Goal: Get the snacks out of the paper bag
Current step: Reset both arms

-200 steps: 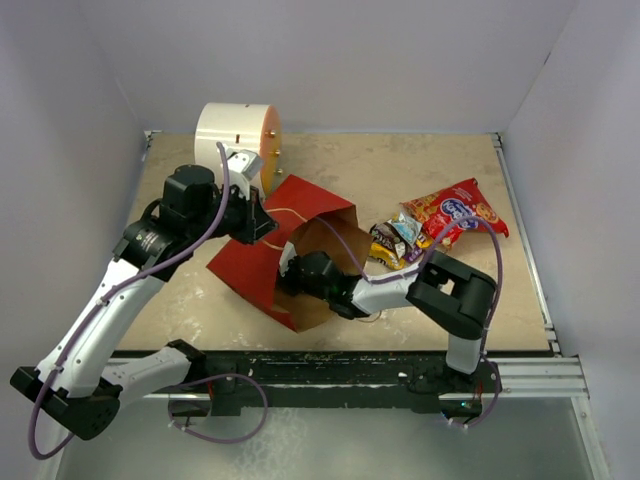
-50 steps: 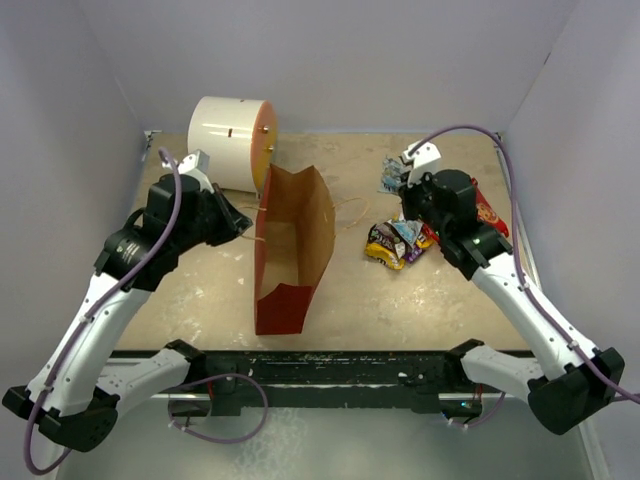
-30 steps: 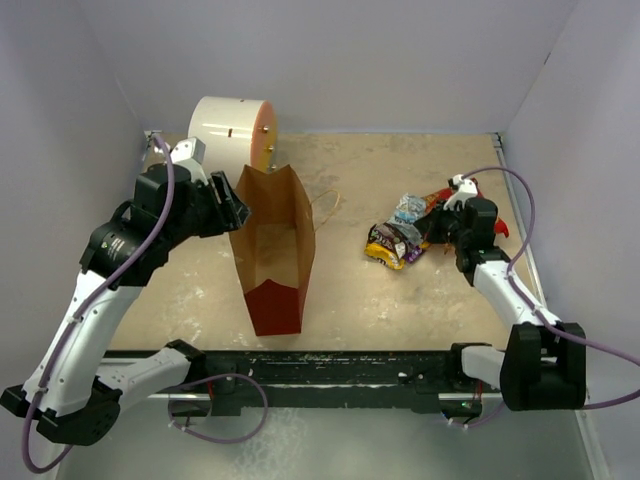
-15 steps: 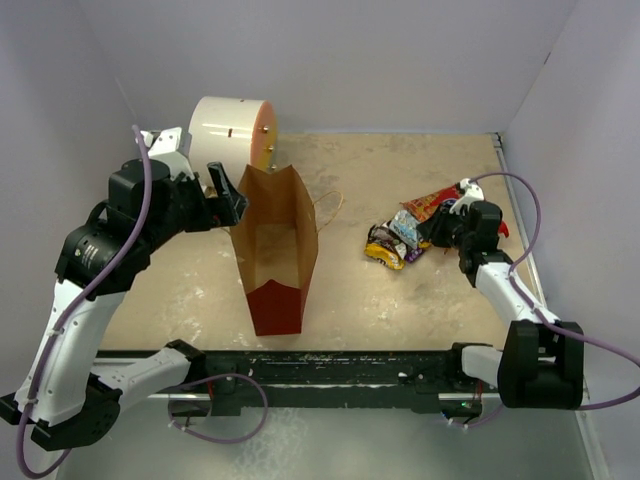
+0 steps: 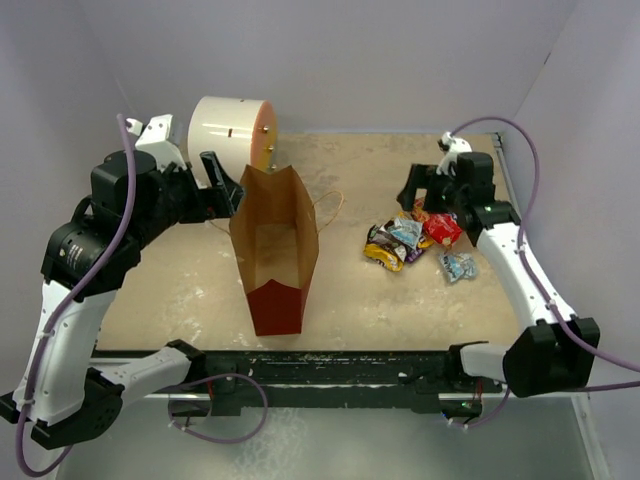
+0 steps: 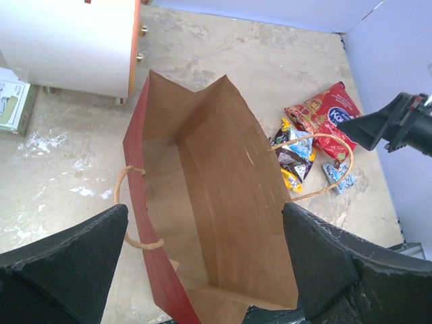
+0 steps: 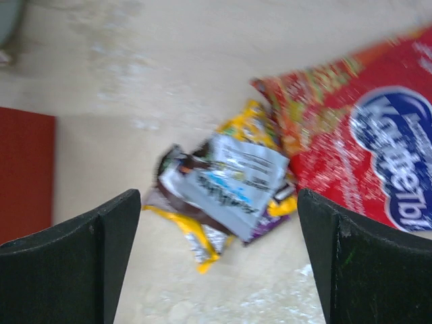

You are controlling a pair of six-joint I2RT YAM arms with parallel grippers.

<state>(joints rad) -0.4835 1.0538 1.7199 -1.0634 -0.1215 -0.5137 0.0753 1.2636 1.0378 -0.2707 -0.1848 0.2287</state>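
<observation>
- Two sets of fingers are in view, both spread wide and holding nothing.
- The left fingers [image 6: 62,264] are up beside the left rim of the paper bag [image 5: 273,250]. In the left wrist view one finger shows on each side of the bag.
- The right fingers [image 7: 67,264] hang above the snacks [image 5: 410,238], apart from them.
- The paper bag stands upright on the table [image 5: 360,295], left of centre, with its mouth facing up. It is red outside and brown inside, and the left wrist view looks down the inside to the bottom fold.
- One of the cord handles [image 6: 128,206] loops off the left rim. The other arches off the right rim toward the snacks.
- The snacks lie in a loose heap on the right half of the table, well apart from the paper bag.
- The red bag [image 7: 378,135] with the blue oval logo lies at the right of the heap.
- A silver-grey packet [image 7: 229,177] lies on top of yellow and purple ones, just beside the red bag.
- A light-blue packet [image 5: 457,266] lies at the near right edge of the heap.
- A white and orange cylinder [image 5: 232,135] lies on its side at the far left of the table, behind the paper bag.
</observation>
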